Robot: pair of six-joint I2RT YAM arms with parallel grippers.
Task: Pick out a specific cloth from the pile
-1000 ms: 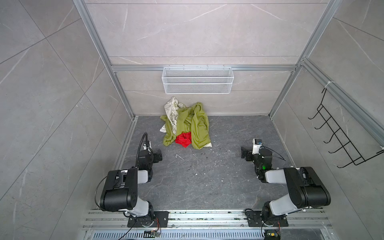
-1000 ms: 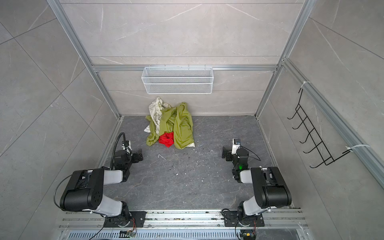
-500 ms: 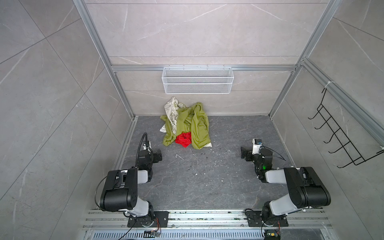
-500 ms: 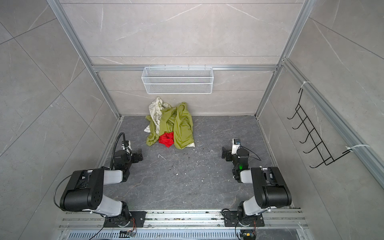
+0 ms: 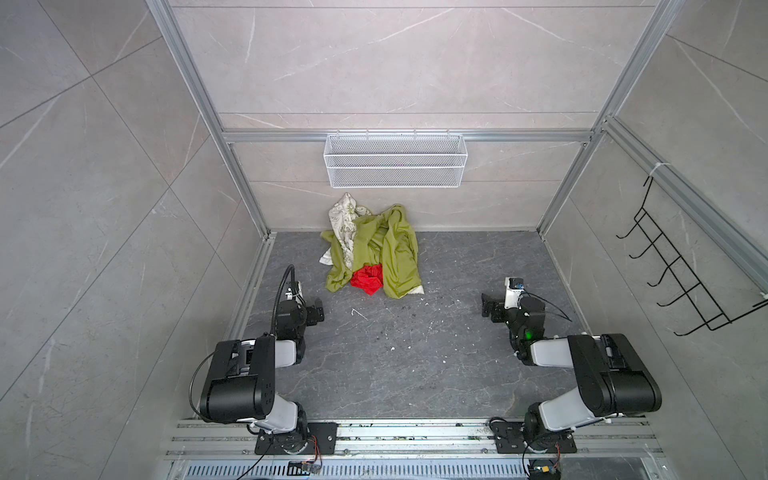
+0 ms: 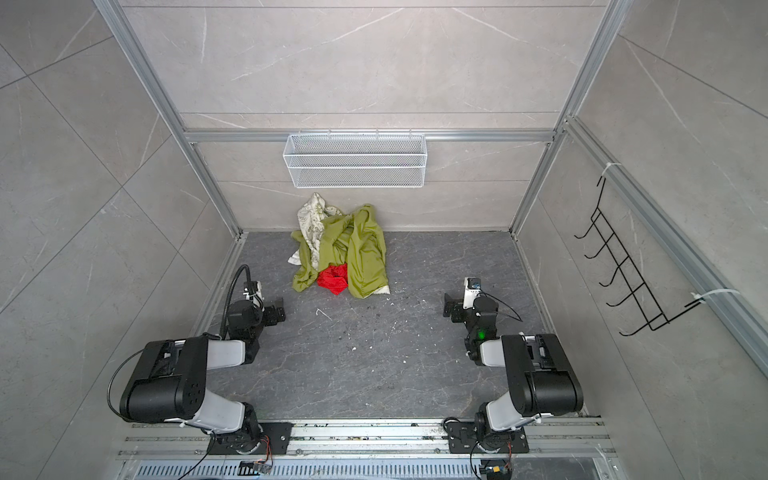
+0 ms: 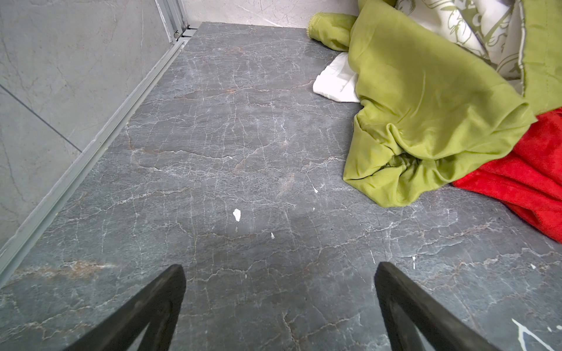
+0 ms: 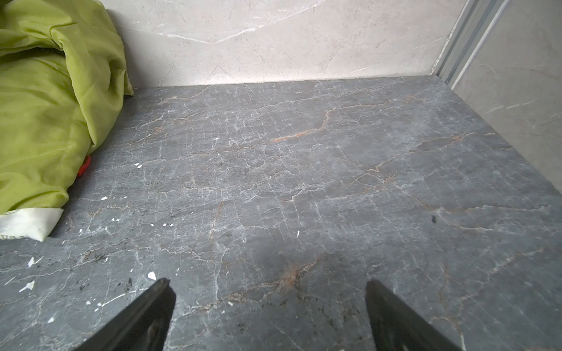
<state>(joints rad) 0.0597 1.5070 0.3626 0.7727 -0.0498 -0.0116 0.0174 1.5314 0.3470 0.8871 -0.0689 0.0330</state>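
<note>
Peeking out at the front edge of the pile (image 5: 392,232), the red cloth (image 5: 366,279) sits half tucked under the olive-green cloth (image 5: 399,262), so I'd guess it gets tugged by that exposed bit. Left gripper (image 7: 279,267) and right gripper (image 8: 267,282) both hang spread wide and empty, well apart from it.

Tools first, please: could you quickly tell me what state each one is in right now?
Left tool: open, holding nothing.
Right tool: open, holding nothing.
</note>
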